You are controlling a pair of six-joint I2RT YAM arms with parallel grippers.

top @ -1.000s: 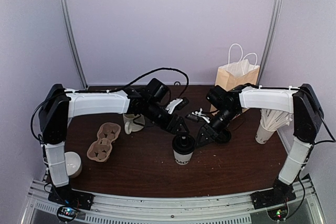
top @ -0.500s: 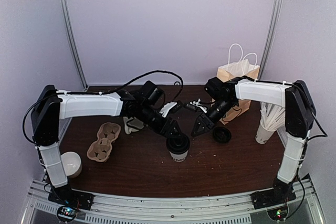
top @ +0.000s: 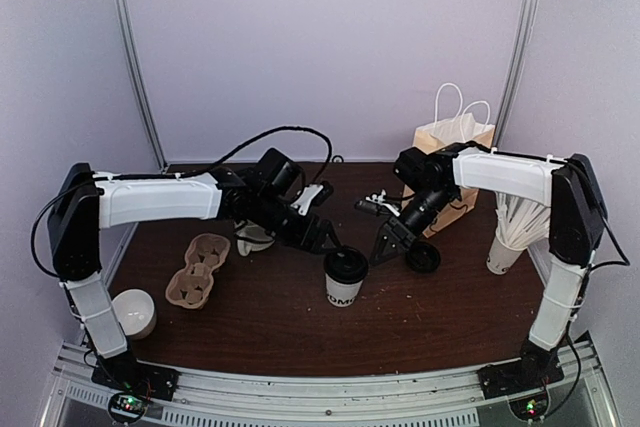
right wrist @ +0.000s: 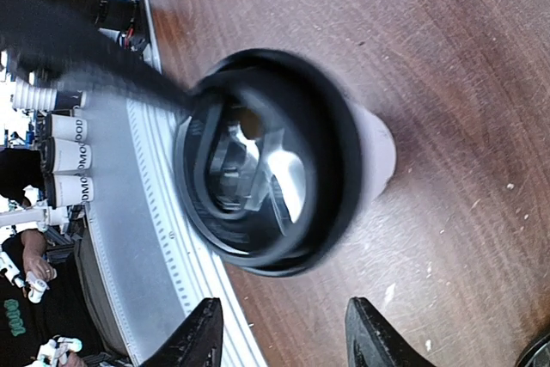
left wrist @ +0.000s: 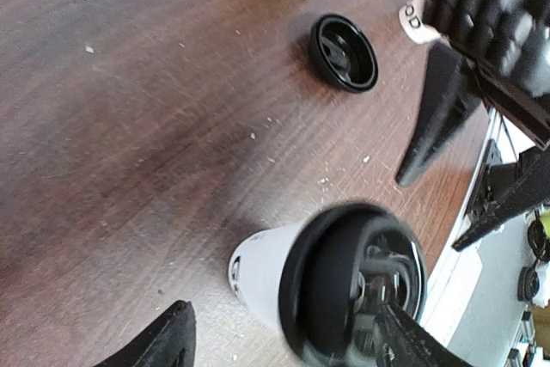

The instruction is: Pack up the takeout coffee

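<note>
The takeout coffee [top: 345, 279], a white paper cup with dark letters and a black lid on top, stands upright on the brown table [top: 300, 332]. My left gripper [top: 333, 240] hovers just behind and left of its lid. In the left wrist view the cup [left wrist: 266, 272] sits between the spread fingers of this gripper [left wrist: 279, 322], which is open. My right gripper [top: 386, 244] hangs to the cup's right, open and empty. In the right wrist view the lidded cup [right wrist: 275, 161] lies beyond that gripper's tips [right wrist: 284, 307].
A loose black lid [top: 423, 257] lies right of the right gripper. A brown paper bag [top: 455, 144] stands at the back right, with a cup of straws [top: 510, 237] beside it. A cardboard cup carrier [top: 197, 269] and a cream mug [top: 250, 238] are on the left.
The left gripper widened and drew back a little. The cup shifted slightly. The right gripper shifted slightly toward the back.
</note>
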